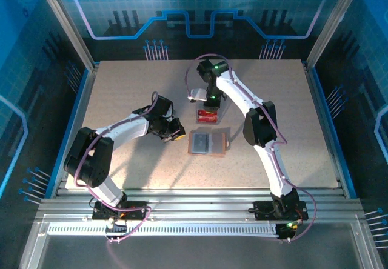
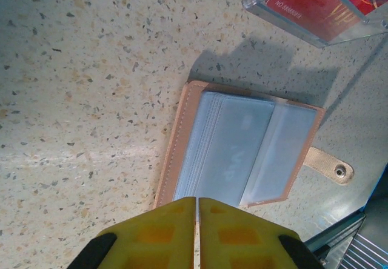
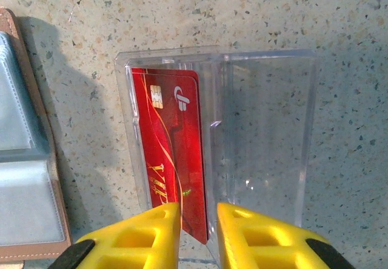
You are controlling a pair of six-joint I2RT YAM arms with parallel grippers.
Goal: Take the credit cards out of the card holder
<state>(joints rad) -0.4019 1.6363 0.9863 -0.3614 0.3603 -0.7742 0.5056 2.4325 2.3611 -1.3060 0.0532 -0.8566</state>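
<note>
Right gripper [image 3: 199,213], slightly spread, hovers at a red credit card [image 3: 173,148] in a clear tray [image 3: 270,123]; left gripper [image 2: 197,208], pressed together, faces the open card holder [image 2: 236,151].

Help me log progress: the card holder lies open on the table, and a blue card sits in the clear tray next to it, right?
No: the card in the clear tray is red, not blue, as the right wrist view shows. The card holder does lie open next to it.
</note>
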